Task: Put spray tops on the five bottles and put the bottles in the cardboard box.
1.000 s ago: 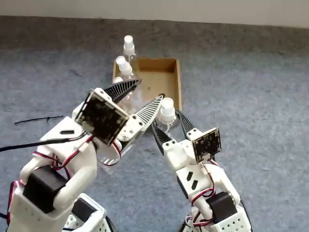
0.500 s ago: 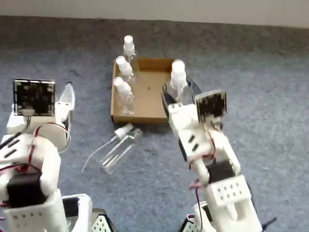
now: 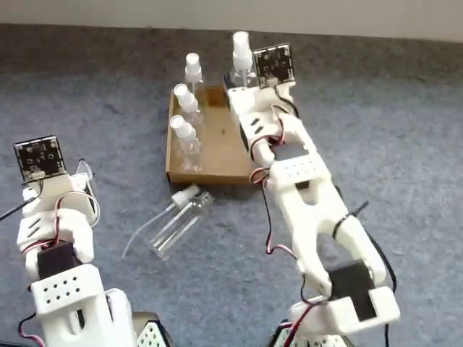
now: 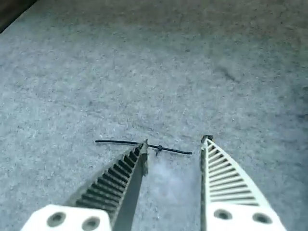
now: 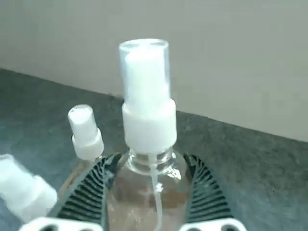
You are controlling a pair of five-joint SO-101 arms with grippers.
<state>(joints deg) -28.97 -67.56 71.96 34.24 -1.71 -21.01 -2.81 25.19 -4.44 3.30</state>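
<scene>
Grey carpet (image 3: pixel 391 108) under everything, edge to edge in the high view. Right of centre there, the right arm (image 3: pixel 311 195), stretched from the lower edge up to the top middle. At its end the right gripper (image 3: pixel 242 76), clamped on the held bottle (image 3: pixel 241 50), upright above the upper right corner of the cardboard box (image 3: pixel 221 144). Lower left, the left arm (image 3: pixel 58 253), folded back, well apart from the box. Upper middle, the box itself: shallow, brown, open on top. On each wrist a small circuit board (image 3: pixel 273 63), markings too small to read.

Along the box's left wall, an upper bottle (image 3: pixel 188 101) and a lower bottle (image 3: pixel 184 137), both upright and capped. At the box's top edge a far bottle (image 3: pixel 193 69); inside or just behind, impossible to tell. Just below the box, a lying bottle (image 3: pixel 177 217) on the carpet, a white spray top (image 3: pixel 185 194) and thin tube against it; screwed on or loose, cannot tell.

Closer, from the right wrist view: the held bottle (image 5: pixel 148 127) with clear body, white collar, clear cap over a white nozzle, thin tube inside, ribbed black fingers pressed to both sides.

From the left wrist view: the left gripper (image 4: pixel 175 142) low over the carpet, jaws moderately parted, holding nothing; just past the tips, a black cable tie (image 4: pixel 120 142) lying flat.
</scene>
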